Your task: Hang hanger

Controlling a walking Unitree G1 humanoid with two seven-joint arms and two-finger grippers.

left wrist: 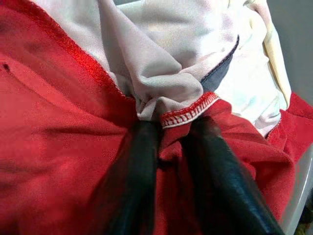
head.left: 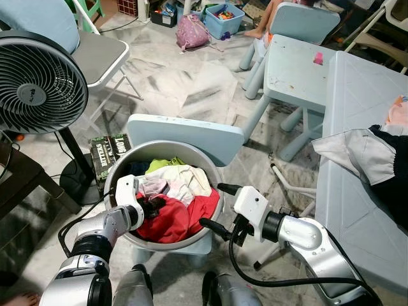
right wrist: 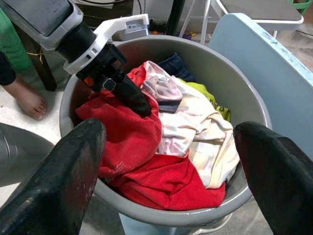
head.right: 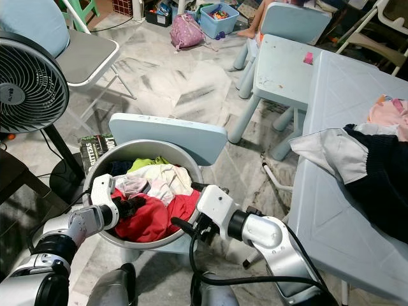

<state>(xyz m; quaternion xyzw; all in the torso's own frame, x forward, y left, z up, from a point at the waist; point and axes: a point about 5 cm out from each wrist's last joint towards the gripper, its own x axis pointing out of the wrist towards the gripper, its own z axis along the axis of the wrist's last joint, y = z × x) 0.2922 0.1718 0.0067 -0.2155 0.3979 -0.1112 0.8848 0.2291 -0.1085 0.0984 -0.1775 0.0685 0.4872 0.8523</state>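
Crumpled red cloth [head.left: 171,220] sits pinched in the left gripper [head.left: 153,208], heaped with pale garments [head.left: 182,180] in a round grey tub [right wrist: 205,63]. Right gripper [head.left: 220,208] hangs spread wide at the rim.

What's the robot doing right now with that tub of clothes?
Left gripper pinching the red garment inside the grey basin. Right gripper open beside the basin rim. No hanger seen.

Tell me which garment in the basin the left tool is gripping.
The red cloth, pinched by the left tool; the white and green ones lie untouched.
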